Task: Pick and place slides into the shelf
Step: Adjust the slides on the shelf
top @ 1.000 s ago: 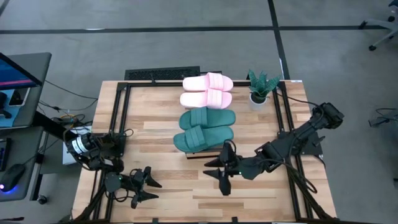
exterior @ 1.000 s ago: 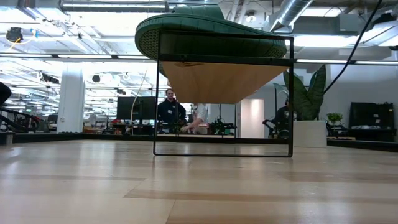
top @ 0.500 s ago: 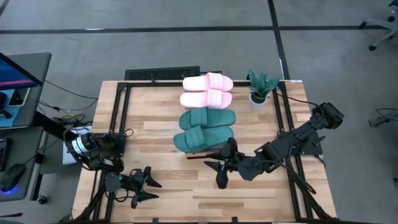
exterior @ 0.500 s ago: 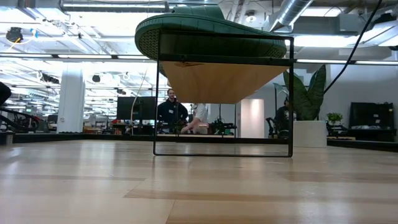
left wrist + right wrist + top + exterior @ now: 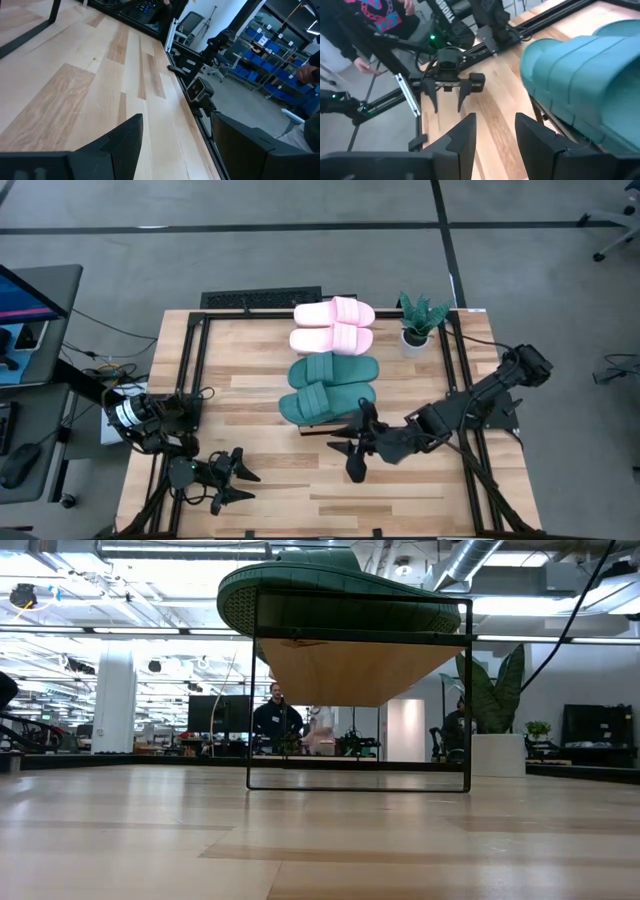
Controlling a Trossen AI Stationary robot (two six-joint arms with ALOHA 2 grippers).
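All of the slides lie sole-down in a row on the shelf (image 5: 318,427): two pink slides (image 5: 333,325) at its far end and two teal slides (image 5: 330,385) toward its near end. The low view shows the nearest teal slide (image 5: 340,595) on the shelf's plank top (image 5: 350,665). My right gripper (image 5: 349,457) is open and empty just off the shelf's near end, with that teal slide (image 5: 590,75) beside it. My left gripper (image 5: 238,477) waits open near the table's near left corner.
A small potted plant (image 5: 420,320) stands near the table's far right corner, beside the pink slides. A black keyboard (image 5: 258,300) lies along the far edge. Black frame rails (image 5: 196,370) run down both sides of the table. People stand in the room behind (image 5: 275,715).
My right gripper has drifted a little toward the table's far edge, staying open by the shelf's near end. The slides and the left arm have kept still.
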